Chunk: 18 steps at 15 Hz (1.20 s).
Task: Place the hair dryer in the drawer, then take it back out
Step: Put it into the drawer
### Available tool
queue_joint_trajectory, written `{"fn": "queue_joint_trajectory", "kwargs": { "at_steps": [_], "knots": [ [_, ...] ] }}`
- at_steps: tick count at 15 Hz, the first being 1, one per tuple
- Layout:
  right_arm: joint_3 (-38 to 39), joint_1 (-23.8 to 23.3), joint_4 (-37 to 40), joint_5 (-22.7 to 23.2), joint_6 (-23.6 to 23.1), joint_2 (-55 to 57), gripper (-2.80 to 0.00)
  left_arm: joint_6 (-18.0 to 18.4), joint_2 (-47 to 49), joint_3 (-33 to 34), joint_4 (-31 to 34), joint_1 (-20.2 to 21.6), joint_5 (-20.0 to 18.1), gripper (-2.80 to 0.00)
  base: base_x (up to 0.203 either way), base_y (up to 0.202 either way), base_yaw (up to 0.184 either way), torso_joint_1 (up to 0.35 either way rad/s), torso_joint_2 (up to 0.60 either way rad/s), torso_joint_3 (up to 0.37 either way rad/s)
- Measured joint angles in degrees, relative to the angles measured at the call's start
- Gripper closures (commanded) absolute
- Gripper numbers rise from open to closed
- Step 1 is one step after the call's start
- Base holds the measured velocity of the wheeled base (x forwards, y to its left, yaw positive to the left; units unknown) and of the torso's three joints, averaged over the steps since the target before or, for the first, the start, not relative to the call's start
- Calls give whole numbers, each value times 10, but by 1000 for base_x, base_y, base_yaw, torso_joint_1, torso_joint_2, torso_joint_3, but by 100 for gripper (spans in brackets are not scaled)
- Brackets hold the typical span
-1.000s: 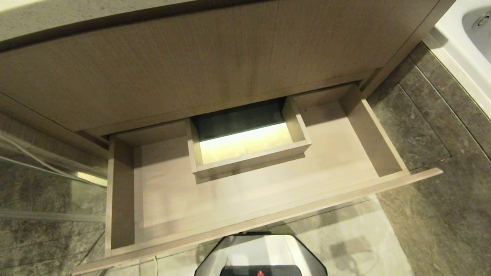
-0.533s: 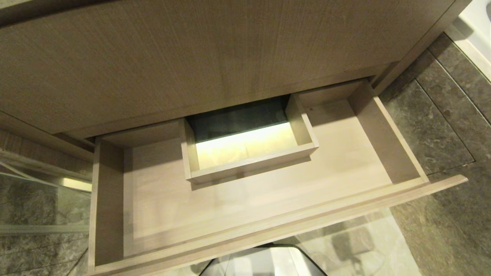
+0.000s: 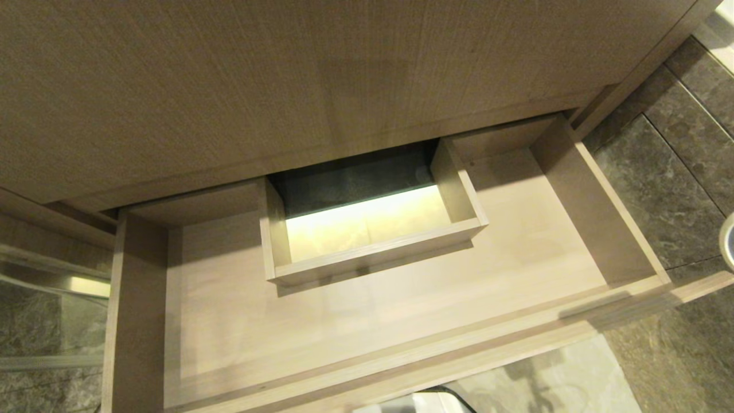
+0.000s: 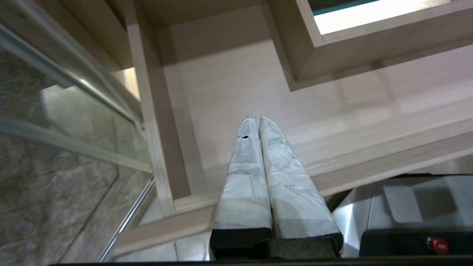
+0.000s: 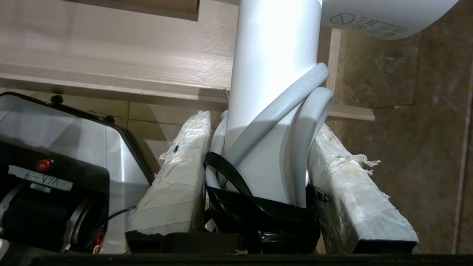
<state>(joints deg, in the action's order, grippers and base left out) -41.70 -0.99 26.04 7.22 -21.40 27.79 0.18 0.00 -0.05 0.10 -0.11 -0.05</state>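
Gripping the dryer [image 5: 275,74] by its cord-wrapped handle, the right gripper's [image 5: 258,125] jaws hold it just outside the drawer's [image 3: 355,321] front, over the floor [image 5: 406,92]. The left gripper [image 4: 257,118], jaws clenched empty, hangs above the open, bare drawer near its left wall, short of the boxed cut-out [image 3: 373,252].

Matt wood-grain drawer [image 3: 355,321]; smooth white plastic hair dryer [image 5: 273,74]; polished stone floor [image 3: 676,189].

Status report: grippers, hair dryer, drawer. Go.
Right gripper shut on hair dryer, outside the drawer front. Left gripper shut, empty, over the drawer. Drawer open, nothing inside, way in clear.
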Motion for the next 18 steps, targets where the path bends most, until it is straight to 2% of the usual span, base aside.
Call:
{"fn": "queue_joint_trajectory", "kwargs": {
  "at_steps": [6,8,12,15,18],
  "knots": [
    [-6,5,-3,2,-1,46,0,0,0,0,1,0,0,0,0,0,0,-43,320,250],
    [-30,8,2,1,-3,67,0,0,0,0,1,0,0,0,0,0,0,1,195,118],
    [-158,8,29,0,1,167,0,0,0,0,1,0,0,0,0,0,0,-1,43,60],
    [-273,9,86,35,3,279,0,0,0,0,1,0,0,0,0,0,0,2,2,35],
    [-341,5,131,60,2,388,0,0,0,0,1,0,0,0,0,0,0,1,5,26]
  ]
}}
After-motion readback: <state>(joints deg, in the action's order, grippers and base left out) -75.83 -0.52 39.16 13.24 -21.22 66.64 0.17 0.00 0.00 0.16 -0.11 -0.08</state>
